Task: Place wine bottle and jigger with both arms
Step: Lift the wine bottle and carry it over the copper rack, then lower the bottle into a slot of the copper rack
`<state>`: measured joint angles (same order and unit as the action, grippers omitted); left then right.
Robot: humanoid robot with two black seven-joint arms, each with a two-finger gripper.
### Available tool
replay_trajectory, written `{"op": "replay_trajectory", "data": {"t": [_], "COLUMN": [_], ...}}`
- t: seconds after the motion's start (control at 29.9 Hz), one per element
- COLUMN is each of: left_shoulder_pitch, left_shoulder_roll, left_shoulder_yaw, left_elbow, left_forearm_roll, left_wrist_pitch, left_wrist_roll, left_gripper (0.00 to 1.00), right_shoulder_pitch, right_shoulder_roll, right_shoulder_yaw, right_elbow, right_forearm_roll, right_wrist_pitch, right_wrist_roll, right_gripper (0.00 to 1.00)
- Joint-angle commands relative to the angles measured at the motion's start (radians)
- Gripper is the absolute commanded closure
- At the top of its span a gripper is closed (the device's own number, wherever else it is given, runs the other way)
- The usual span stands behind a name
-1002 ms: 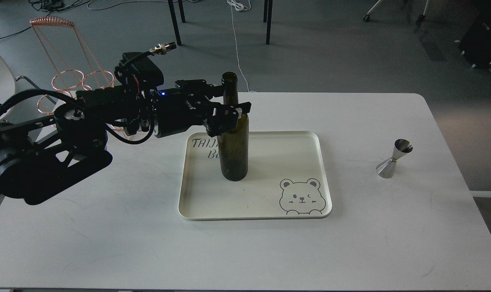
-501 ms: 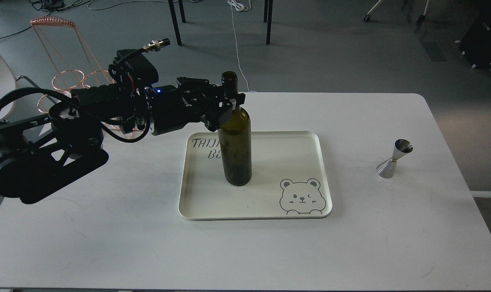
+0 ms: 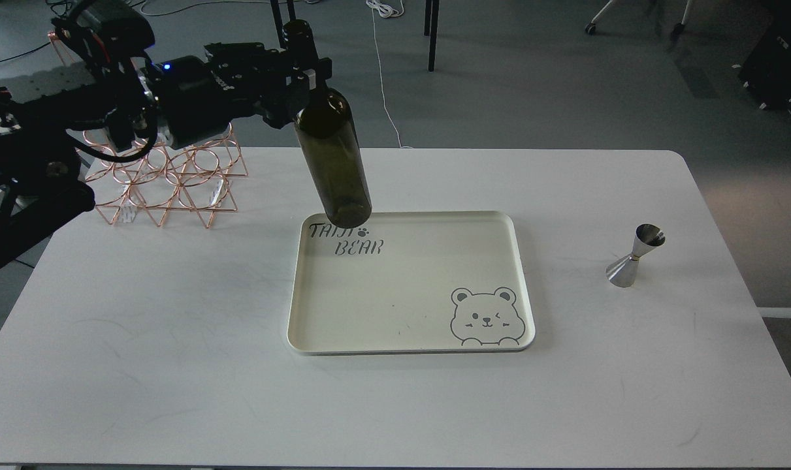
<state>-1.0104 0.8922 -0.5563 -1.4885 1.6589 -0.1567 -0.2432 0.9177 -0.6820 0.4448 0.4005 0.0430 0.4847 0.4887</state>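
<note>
My left gripper (image 3: 306, 70) is shut on the neck of the dark olive-green wine bottle (image 3: 333, 150). It holds the bottle high in the air, tilted, with its base hanging above the tray's far left corner. The steel jigger (image 3: 634, 256) stands upright on the table at the right, far from the bottle. The cream tray (image 3: 513, 281) with a bear drawing lies flat at the table's middle with nothing on it. My right arm is out of view.
A copper wire bottle rack (image 3: 166, 179) stands at the table's far left, below my left arm. The white table (image 3: 173, 365) has rounded corners. Chair legs and cables are on the floor beyond it.
My left gripper closed on the bottle's neck, then lifted the bottle off the tray, up and to the left. The bottle now tilts. The jigger has not moved.
</note>
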Motion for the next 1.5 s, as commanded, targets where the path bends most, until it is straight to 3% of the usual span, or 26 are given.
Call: {"op": "replay_trajectory", "data": {"t": [0.0, 0.13, 0.37, 0.73, 1.14, 1.3, 1.47], "left_shoulder_pitch": [-0.019, -0.042, -0.076, -0.071, -0.065, -0.065, -0.066], "left_shoulder_roll": [0.082, 0.119, 0.113, 0.048, 0.027, 0.022, -0.006], "left_shoulder_yaw": [0.001, 0.003, 0.004, 0.055, 0.075, 0.133, 0.167], "left_elbow": [0.022, 0.132, 0.327, 0.447, 0.471, 0.493, 0.531], "left_forearm_roll": [-0.042, -0.033, -0.027, -0.002, -0.001, -0.008, -0.013], "left_wrist_pitch": [-0.001, -0.001, 0.002, 0.06, 0.065, 0.129, 0.143], "left_wrist_roll": [-0.01, -0.068, -0.099, -0.1, -0.099, -0.1, -0.102], "left_gripper": [0.86, 0.86, 0.86, 0.86, 0.86, 0.85, 0.84], "right_shoulder_pitch": [0.001, 0.003, 0.003, 0.004, 0.001, 0.0, 0.0], "right_shoulder_roll": [-0.001, -0.001, -0.001, -0.002, -0.004, -0.004, -0.004], "right_shoulder_yaw": [0.0, 0.0, -0.003, -0.005, -0.006, -0.006, -0.006], "right_elbow": [0.001, 0.001, 0.0, 0.0, 0.0, 0.0, 0.0], "right_forearm_roll": [0.0, 0.0, -0.002, -0.002, -0.002, -0.002, -0.002], "right_wrist_pitch": [-0.001, -0.002, -0.002, -0.002, -0.002, -0.002, -0.002], "right_wrist_roll": [0.0, 0.0, 0.0, 0.0, 0.0, 0.0, 0.0], "right_gripper": [0.03, 0.03, 0.03, 0.03, 0.03, 0.03, 0.03]}}
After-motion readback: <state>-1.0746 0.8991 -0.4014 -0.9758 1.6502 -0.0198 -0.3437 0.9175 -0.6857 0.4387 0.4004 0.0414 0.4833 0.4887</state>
